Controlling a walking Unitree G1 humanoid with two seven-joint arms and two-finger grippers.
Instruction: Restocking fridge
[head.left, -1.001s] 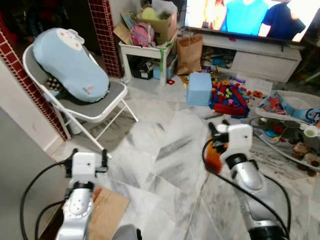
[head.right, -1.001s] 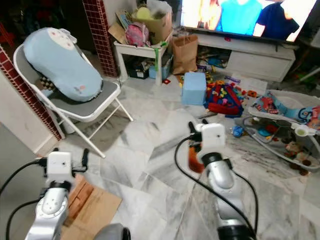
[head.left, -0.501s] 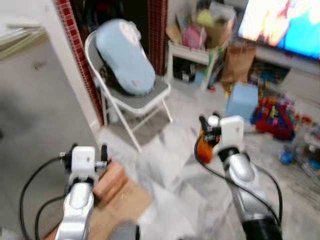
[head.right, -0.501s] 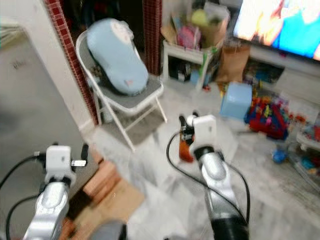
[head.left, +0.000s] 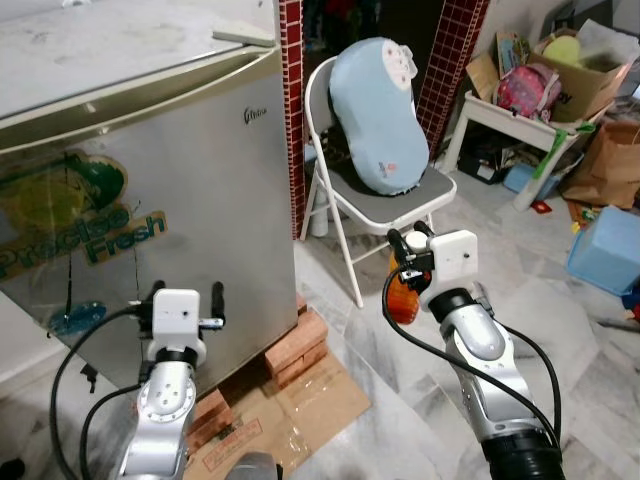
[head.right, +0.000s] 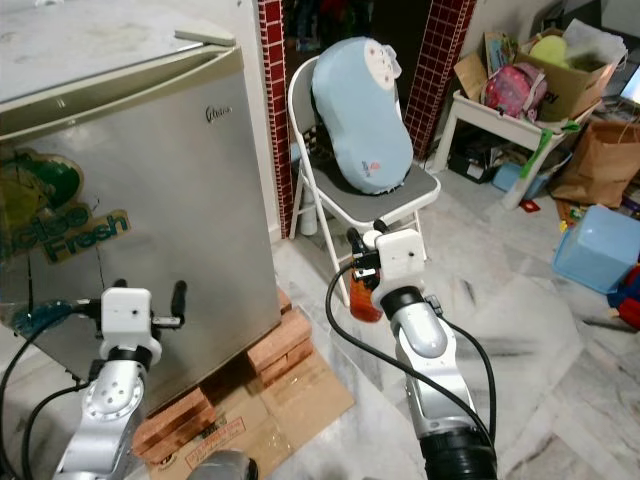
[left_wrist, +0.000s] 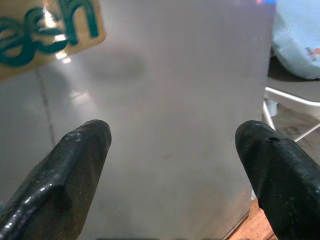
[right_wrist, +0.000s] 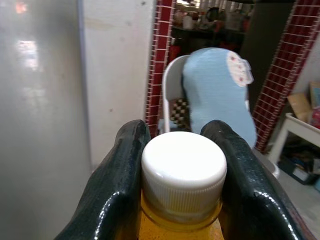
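On my left stands the fridge (head.left: 130, 190), a low silver box with its door shut, raised on bricks (head.left: 300, 345) over a sheet of flattened cardboard (head.left: 300, 400). My left gripper (head.left: 185, 295) hangs close in front of that door, its two black fingers (left_wrist: 75, 160) spread wide with nothing between them, pointing straight at the steel. Going rightward, past the fridge's right edge, there is a white folding chair (head.left: 345, 215) with a pale blue cushion (head.left: 375, 115) leaning on it, and just in front of the chair is my right gripper (head.left: 408, 245), clamped on the neck of a bottle of orange liquid (head.left: 403, 300) under its white cap (right_wrist: 182, 165); the bottle hangs upright, long axis vertical, cap up between my pads. Further right are a small white table (head.left: 520, 125) piled with boxes, a brown paper bag (head.left: 610, 165) and a pale blue box (head.left: 610, 250) on the marble floor (head.left: 580, 340). What matters now, as I judge it: the fridge lies to the left of the bottle, and my empty left gripper is far nearer the door than the loaded right one. I cannot make out a handle or which edge the door swings from, so I would have the left open the door first, while the right holds the bottle clear of the chair.
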